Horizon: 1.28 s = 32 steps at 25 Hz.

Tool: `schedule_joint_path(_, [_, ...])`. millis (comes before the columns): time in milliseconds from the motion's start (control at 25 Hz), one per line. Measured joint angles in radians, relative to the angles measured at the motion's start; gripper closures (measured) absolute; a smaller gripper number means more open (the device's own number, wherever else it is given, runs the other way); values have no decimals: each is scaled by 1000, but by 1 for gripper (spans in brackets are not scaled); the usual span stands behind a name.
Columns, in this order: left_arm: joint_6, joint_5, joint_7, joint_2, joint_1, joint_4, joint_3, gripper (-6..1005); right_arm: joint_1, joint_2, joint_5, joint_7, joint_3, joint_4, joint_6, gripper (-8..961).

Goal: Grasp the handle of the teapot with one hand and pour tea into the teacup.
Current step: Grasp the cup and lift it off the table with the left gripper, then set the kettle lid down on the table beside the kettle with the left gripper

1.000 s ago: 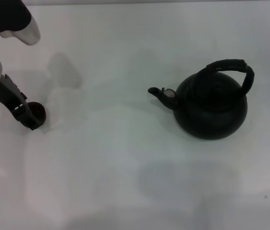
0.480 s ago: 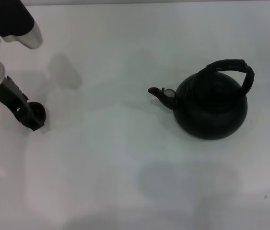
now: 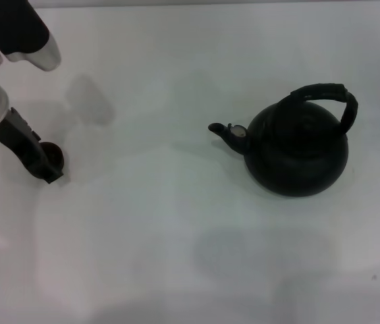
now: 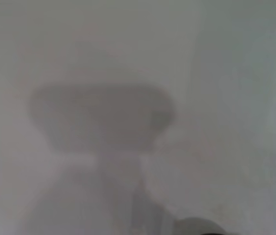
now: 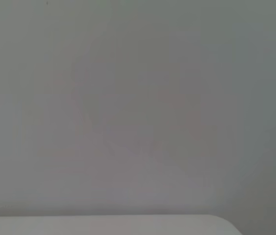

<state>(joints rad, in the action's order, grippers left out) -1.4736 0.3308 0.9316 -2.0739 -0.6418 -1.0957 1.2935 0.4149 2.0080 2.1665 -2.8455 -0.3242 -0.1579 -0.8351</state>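
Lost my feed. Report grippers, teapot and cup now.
Left gripper low at the teacup, far left; grip unclear. Right gripper out of sight. Teapot upright on the table, handle free, spout facing the cup. Nothing between them.

The teapot [image 3: 297, 152] is seen in matte black all over, with a small pale grey patch shown at the base of its black spout [image 3: 222, 130]. Its handle [image 3: 324, 96] is black too, marked by a ribbed, wrapped pattern. The teacup [image 3: 53, 158] is shown dark brown-black. The table [image 3: 176, 223] is plain white, crossed only by soft grey shadows. The left arm [image 3: 17, 40] is cased in black and white, and the left gripper [image 3: 41, 165] is finished in black.
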Motion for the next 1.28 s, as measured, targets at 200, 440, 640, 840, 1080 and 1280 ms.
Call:
schedule_joint_path(200, [14,1,0,0,0,0,13,272,1,0,1,0,1,0,1,108])
schedule_joint_path(440, [15,0,-4,0,-1,3,36,285,1,0,1,0,1,-1,8,108])
schedule_joint_path(640, [17,0,-7,0,-2,3,46,295,1,0,1,0,1,-2,9,109])
schedule_joint_path(840, [18,-1,-12,-1,1,0,48,298,0,0,1,0,1,-1,9,109])
schedule_joint_path(1080, [62,69,-13,-1,43,-92,43,298,-4,0,0,0,1,-2,9,108])
schedule_joint_path(1280, [188,182,13,1,103,-161,41,298,-3,0,-1,0,1,-4,9,108])
